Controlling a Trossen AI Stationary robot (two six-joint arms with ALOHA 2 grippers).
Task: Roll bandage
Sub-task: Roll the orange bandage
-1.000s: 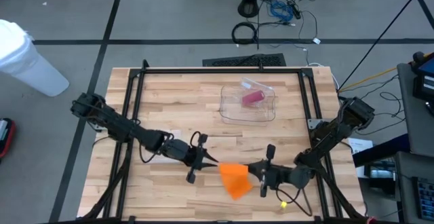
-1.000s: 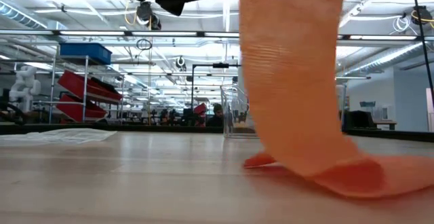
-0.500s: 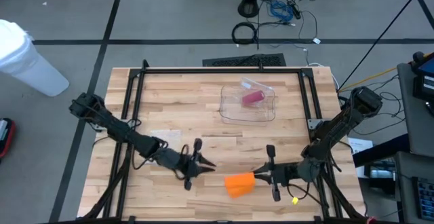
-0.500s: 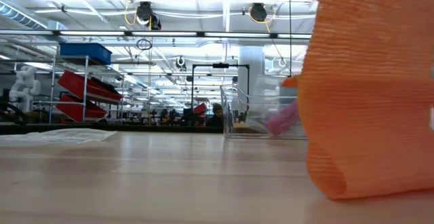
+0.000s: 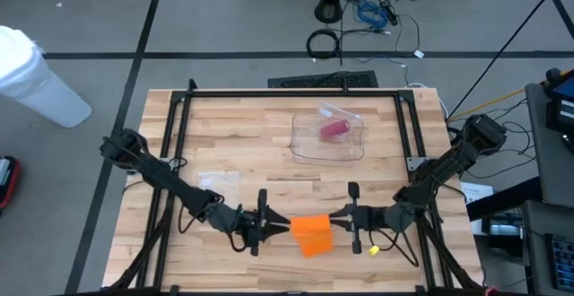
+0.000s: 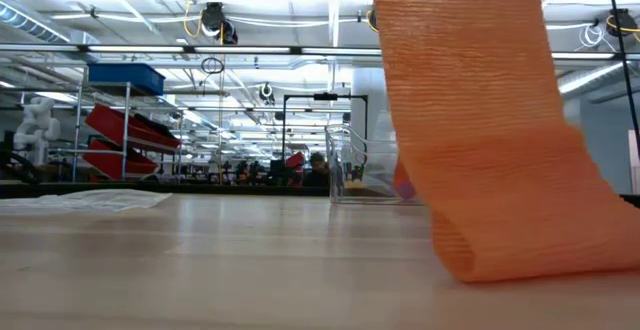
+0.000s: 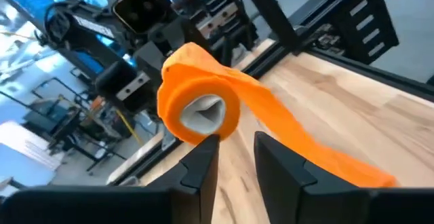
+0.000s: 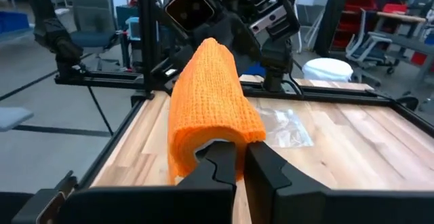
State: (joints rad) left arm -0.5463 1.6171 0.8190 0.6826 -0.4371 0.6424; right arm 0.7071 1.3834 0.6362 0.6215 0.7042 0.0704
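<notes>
Since half a second before, both arms had closed in: the orange bandage roll hung between the fingers, right gripper clamped on its core, left gripper parted at its opposite end, tail draping onto the wooden table.

a wooden table carries a clear tray, a clear plastic bag and the orange bandage's loose tail.

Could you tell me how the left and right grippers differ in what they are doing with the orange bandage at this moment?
The right gripper is shut on the orange bandage roll's end; the left gripper stands open just short of the opposite end, holding nothing. Both point at it, well above the table's front.
</notes>
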